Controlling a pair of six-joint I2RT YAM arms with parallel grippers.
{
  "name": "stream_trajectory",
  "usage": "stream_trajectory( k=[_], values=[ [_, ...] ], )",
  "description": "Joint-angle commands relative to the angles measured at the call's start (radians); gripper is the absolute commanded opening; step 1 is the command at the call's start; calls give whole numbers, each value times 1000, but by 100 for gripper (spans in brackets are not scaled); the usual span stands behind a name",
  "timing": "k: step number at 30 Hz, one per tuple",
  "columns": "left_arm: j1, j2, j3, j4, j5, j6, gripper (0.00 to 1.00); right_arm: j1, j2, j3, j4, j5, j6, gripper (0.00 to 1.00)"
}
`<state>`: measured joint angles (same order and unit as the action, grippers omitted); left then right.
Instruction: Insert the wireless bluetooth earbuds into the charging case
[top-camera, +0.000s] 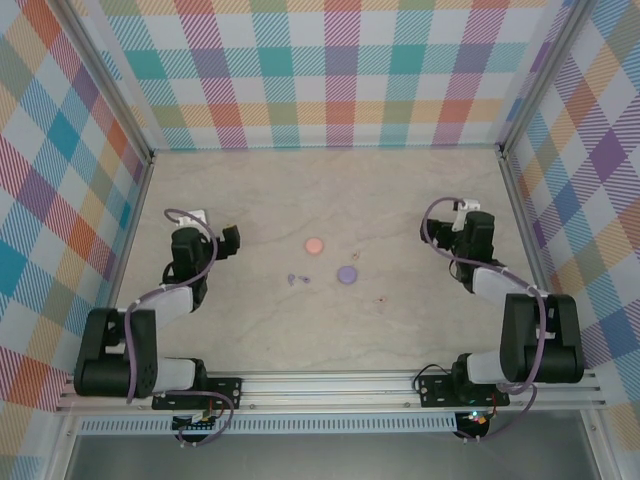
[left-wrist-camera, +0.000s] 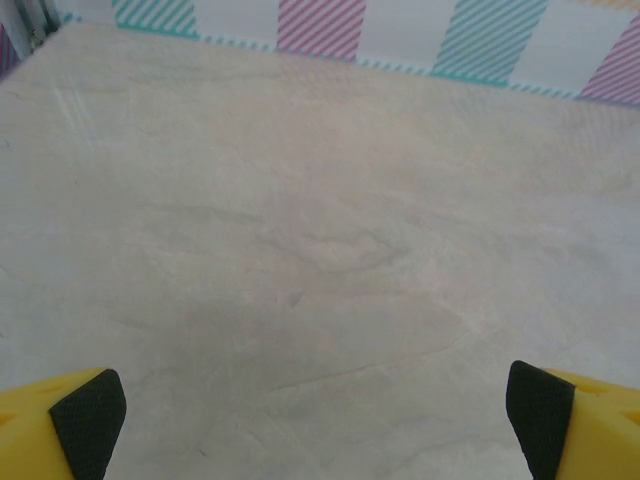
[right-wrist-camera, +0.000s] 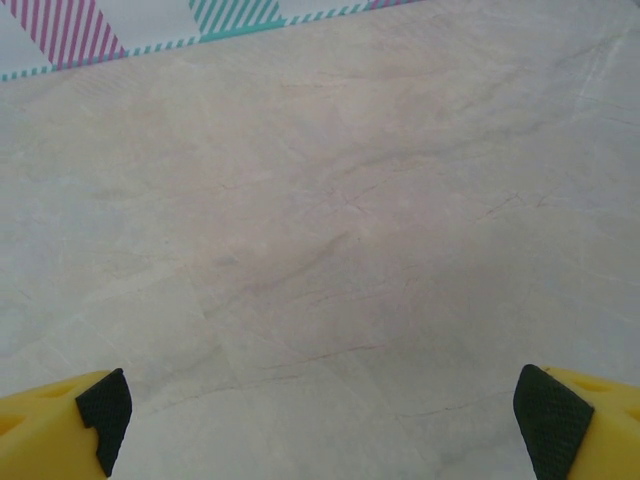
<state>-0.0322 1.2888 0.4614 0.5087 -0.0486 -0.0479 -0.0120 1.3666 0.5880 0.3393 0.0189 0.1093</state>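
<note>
Plainly, the left gripper (left-wrist-camera: 315, 420) and right gripper (right-wrist-camera: 320, 415) both stand fully spread, holding nothing, over the bare table (top-camera: 250, 200). The earbuds (top-camera: 298, 279), seemingly two tiny purple pieces, lie between the arms, well apart from both grippers, near a purple disc (top-camera: 347, 274).

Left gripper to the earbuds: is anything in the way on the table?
Nothing visible. In the top view only table lies between the open left gripper and the two earbuds. The orange disc sits farther back and the purple disc to their right, both off that line.
</note>
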Motion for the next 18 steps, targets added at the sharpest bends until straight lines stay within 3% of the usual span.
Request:
stream_trajectory(
  k=[1, 5, 8, 15, 18],
  values=[
    [-10, -85, 110, -296, 35, -107, 100, 9, -49, 92, -305, -41, 94, 100],
    [-30, -135, 183, -459, 97, -221, 100, 9, -76, 151, -471, -131, 185, 100],
    [-71, -146, 204, -507, 217, -280, 100, 16, -86, 177, -555, -259, 233, 100],
    [-291, -45, 305, -643, 311, -287, 99, 113, -96, 180, -669, -420, 230, 100],
    [-381, 52, 375, -693, 341, -287, 93, 165, -98, 166, -683, -454, 243, 99]
  ],
)
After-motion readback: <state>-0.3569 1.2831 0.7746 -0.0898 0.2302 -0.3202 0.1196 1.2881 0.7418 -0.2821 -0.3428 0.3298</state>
